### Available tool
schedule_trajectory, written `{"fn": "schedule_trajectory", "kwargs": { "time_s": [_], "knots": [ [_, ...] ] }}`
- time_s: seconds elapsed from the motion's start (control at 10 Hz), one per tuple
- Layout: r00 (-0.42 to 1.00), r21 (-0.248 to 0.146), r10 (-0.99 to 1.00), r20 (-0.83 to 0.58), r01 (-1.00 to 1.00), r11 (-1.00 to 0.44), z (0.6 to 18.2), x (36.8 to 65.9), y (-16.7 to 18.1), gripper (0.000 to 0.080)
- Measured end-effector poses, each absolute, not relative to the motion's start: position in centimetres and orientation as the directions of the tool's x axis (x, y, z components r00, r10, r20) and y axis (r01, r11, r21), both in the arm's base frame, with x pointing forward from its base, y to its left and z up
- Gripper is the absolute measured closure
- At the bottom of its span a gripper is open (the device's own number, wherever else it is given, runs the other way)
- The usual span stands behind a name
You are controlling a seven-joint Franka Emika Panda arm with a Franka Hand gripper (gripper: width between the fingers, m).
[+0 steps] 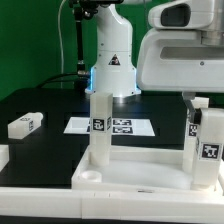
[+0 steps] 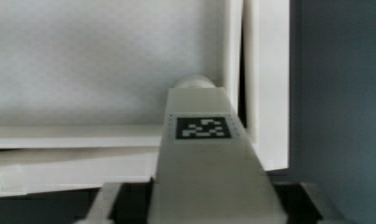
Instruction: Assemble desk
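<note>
While the tabletop (image 1: 130,184) lies flat on the black surface (image 1: 50,100) at the front of the exterior view, rim up, this desk is plainly only part built. The left leg (image 1: 100,128) stands upright in the corner socket on the exterior view's left, tag facing us, nothing touching it. That one looks done, though how firmly it sits I cannot tell.

Over on the exterior view's right, the gripper (image 2: 199,198) is on the held leg (image 1: 211,150). The wrist view shows its jaws clamped against either side of that tagged leg, which runs away from the camera with the tabletop behind it. The held leg stands upright at the tabletop's right-hand corner, but whether it is seated in a socket is hidden.

Just behind it rises another white upright (image 1: 192,128), a third leg.

Out on the surface, well apart on the exterior view's left, a loose leg (image 1: 25,124) lies on its side, untouched, near a white piece (image 1: 3,155) cut off by the frame's edge.

I judge this about midway: two legs in, one in hand, at least one waiting, and the seating and tightening not yet done.
</note>
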State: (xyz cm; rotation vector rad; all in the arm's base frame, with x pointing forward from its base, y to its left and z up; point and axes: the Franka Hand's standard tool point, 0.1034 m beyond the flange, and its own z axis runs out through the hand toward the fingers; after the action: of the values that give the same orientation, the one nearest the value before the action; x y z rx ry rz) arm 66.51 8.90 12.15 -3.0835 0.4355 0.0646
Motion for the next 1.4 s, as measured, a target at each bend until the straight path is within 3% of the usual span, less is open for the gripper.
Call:
{"fn": "schedule_trajectory", "kwargs": {
  "time_s": [0.3, 0.7, 1.0, 1.2, 1.3, 1.4],
  "knots": [
    [0.847, -0.041, -0.529, -0.046, -0.531, -0.847, 12.1, 66.6, 8.8, 0.0509],
    [0.494, -0.045, -0.866, -0.072, -0.869, -0.492, 11.9, 66.7, 9.7, 0.0509],
    [0.286, -0.034, -0.954, -0.090, -0.958, -0.284, 11.9, 66.6, 9.9, 0.0509],
    [0.305, -0.035, -0.948, -0.090, -0.952, -0.303, 11.8, 66.6, 10.0, 0.0498],
    [0.337, -0.038, -0.937, -0.089, -0.941, -0.335, 11.8, 66.6, 10.0, 0.0286],
    [0.442, -0.020, -0.894, -0.077, -0.897, -0.442, 11.8, 66.3, 9.9, 0.0286]
  ]
}}
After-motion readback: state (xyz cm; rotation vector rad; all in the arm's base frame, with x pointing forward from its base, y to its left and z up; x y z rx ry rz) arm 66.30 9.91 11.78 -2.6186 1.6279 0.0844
